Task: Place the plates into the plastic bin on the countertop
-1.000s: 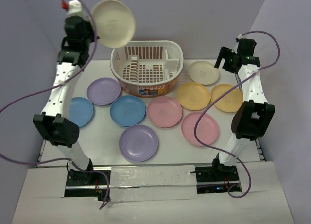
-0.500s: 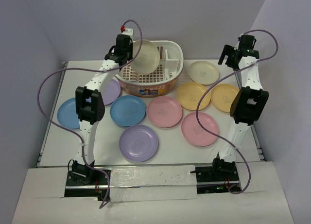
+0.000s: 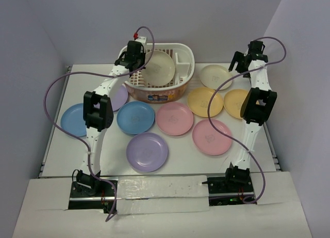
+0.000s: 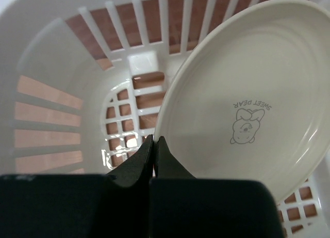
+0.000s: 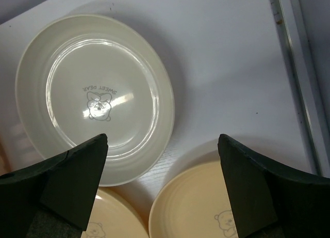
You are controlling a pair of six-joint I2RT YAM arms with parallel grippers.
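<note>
My left gripper [image 3: 140,56] is shut on the rim of a cream plate [image 3: 158,67] and holds it tilted inside the plastic bin [image 3: 181,82]. In the left wrist view the jaws [image 4: 155,140] pinch the plate's [image 4: 247,88] edge above the bin's slotted floor [image 4: 129,119]. My right gripper [image 3: 242,60] is open and empty, high above a second cream plate [image 3: 216,76] at the back right. That plate [image 5: 93,96] lies flat in the right wrist view, with two yellow-orange plates [image 5: 206,207] near it. Lilac, blue and pink plates lie flat on the countertop [image 3: 108,155].
Pale lilac walls [image 3: 36,57] enclose the countertop on three sides. A metal rail [image 5: 299,78] runs along the right edge. Purple cables [image 3: 56,88] loop off both arms. The arm bases [image 3: 93,189] stand at the near edge.
My left arm swung the cream plate from high at the back left down and right into the bin. My right arm moved down.
</note>
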